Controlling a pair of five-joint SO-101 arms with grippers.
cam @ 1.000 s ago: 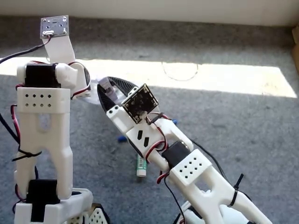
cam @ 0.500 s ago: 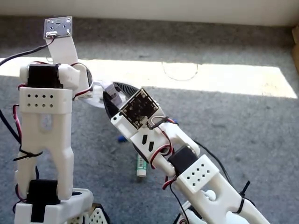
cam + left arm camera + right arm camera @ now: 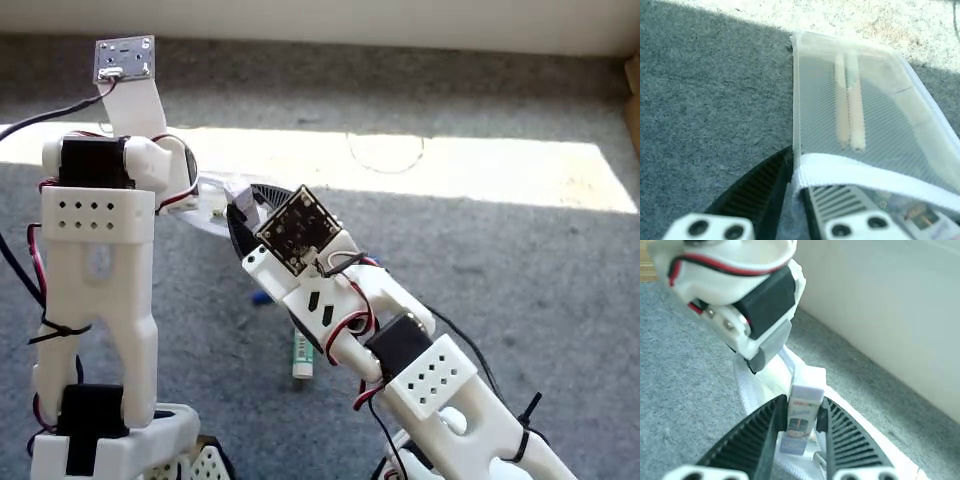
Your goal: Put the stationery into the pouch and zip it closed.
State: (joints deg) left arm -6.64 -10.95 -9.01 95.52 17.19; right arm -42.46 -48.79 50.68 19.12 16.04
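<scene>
A clear mesh pouch [image 3: 875,125] with a white zipper band lies on the grey carpet, with two pale pens [image 3: 850,105] inside it. My left gripper [image 3: 797,195] is shut on the pouch's band at its open end. My right gripper [image 3: 801,405] is shut on a small white eraser [image 3: 801,427] with a printed sleeve, held upright just above the pouch's white rim [image 3: 745,385]. From above, the eraser [image 3: 238,190] sits at the right gripper's tip, next to the left arm's wrist [image 3: 165,165]. The pouch [image 3: 210,205] is partly hidden under the right gripper.
A green-and-white stick [image 3: 302,355] lies on the carpet under the right arm, with a small blue item [image 3: 260,297] beside it. A thin cable loop [image 3: 385,150] lies in the sunlit strip. A pale wall [image 3: 890,315] runs along the far side.
My right gripper has shifted slightly right and dipped closer to the pouch mouth, still holding the eraser. The left arm shifted a little to the right a second ago and has stayed still since.
</scene>
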